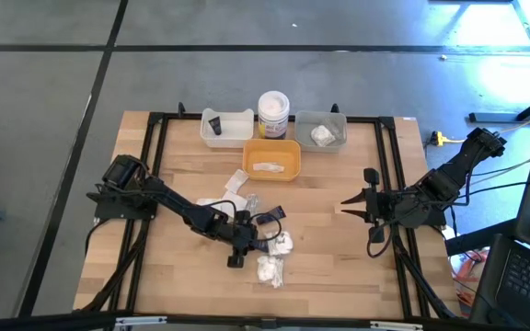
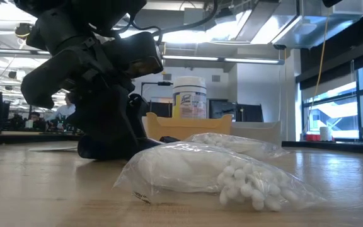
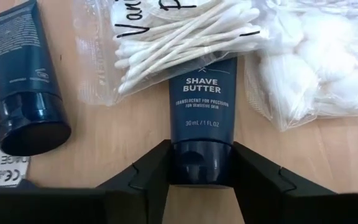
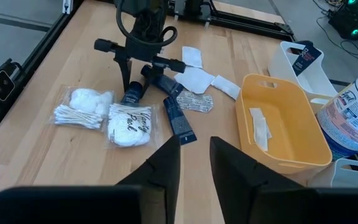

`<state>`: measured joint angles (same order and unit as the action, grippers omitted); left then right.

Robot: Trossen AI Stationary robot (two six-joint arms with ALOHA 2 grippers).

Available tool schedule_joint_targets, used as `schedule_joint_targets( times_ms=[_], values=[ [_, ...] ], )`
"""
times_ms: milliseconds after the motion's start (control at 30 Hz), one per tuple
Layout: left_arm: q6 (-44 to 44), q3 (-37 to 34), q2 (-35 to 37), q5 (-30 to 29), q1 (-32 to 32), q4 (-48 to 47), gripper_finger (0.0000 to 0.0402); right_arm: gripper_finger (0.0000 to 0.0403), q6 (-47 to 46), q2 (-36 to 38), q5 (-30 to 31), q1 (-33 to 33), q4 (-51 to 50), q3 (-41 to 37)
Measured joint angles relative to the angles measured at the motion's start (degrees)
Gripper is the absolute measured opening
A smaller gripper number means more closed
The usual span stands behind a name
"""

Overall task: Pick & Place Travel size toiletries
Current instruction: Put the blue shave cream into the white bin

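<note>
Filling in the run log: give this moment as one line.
left gripper: around shave butter tube cap, on table | right gripper: waiting at right side, holding nothing | yellow tray: one sachet inside

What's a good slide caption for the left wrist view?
Left gripper fingers straddling the cap of a dark blue Shave Butter tube, partly under a clear bag of cotton swabs on the wooden table.

We find the wooden tabletop (image 1: 339, 267) bare between the two arms and along its right half. Three trays and a white jar (image 1: 273, 114) line the far edge. Clear-wrapped cotton packets (image 1: 272, 262) and white sachets (image 1: 236, 188) crowd around the left gripper (image 1: 243, 241).
</note>
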<state>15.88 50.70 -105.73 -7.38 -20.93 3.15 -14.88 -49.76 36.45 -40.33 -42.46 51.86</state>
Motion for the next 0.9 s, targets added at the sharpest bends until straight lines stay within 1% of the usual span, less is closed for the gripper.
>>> schedule_joint_targets(
  times_ms=[67, 200, 333, 433, 633, 733, 800, 900],
  values=[
    [0.0, 0.0, 0.2, 0.8, 0.0, 0.0, 0.0147, 0.0096, 1.0, 0.0, 0.2, 0.0, 0.0, 0.0],
    [0.0, -0.2, 1.5, 2.8, -0.1, -1.2, 0.0143, 0.0106, 9.0, 0.0, 0.2, 0.0, 0.3, 0.0],
    [0.0, -0.3, 3.8, 5.2, -0.2, -1.3, 0.0144, 0.0115, 9.1, 0.0, 0.2, 0.0, 1.2, 0.0],
    [0.1, -0.2, 5.4, 6.2, -0.1, -2.7, 0.0144, 0.0122, 7.2, 0.0, 0.2, 0.0, 2.8, 0.0],
    [0.0, -0.2, 8.4, 6.0, 0.2, -3.7, 0.0144, 0.013, 7.7, -1.3, 0.2, 0.0, 12.8, 0.0],
    [0.0, -0.2, 9.8, 5.8, 0.6, -3.6, 0.0144, 0.0132, 6.5, -2.9, -1.3, 0.0, 19.0, 0.0],
    [0.1, -0.2, 10.6, 5.8, 0.9, -3.3, 0.0144, 0.0132, 8.1, -4.6, -1.3, 0.0, 22.1, 0.0],
    [2.5, -0.1, 11.8, 5.9, 1.2, -3.2, 0.0144, 0.0129, 12.0, -7.8, -1.3, 0.0, 24.3, 0.0]
  ],
)
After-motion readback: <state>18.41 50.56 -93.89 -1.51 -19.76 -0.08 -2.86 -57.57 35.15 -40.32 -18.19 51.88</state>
